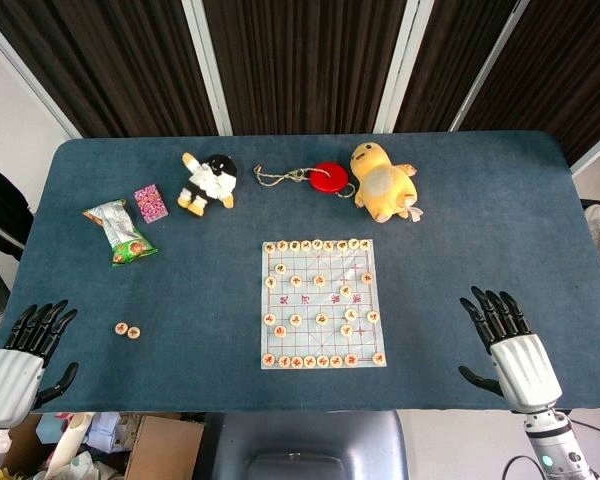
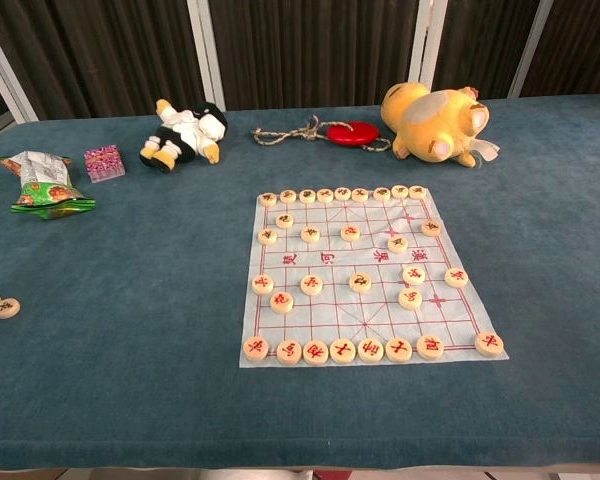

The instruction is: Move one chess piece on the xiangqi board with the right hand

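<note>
Right of the xiangqi board (image 1: 323,304), right hand (image 1: 510,345) hovers w/ fingers spread, holding nothing. Left hand (image 1: 25,355) likewise spread at table (image 1: 180,290) edge

We see a yellow plush toy (image 1: 382,181), red disc on a cord (image 1: 329,177), panda doll (image 1: 209,181), pink packet (image 1: 151,202), green snack bag (image 1: 120,233), two loose pieces (image 1: 128,329) on our blue table (image 1: 500,230).

Pale xiangqi board (image 2: 370,275) lined red, cream chess pieces (image 2: 360,283) seemingly red-lettered, on blue table (image 2: 130,380).
</note>
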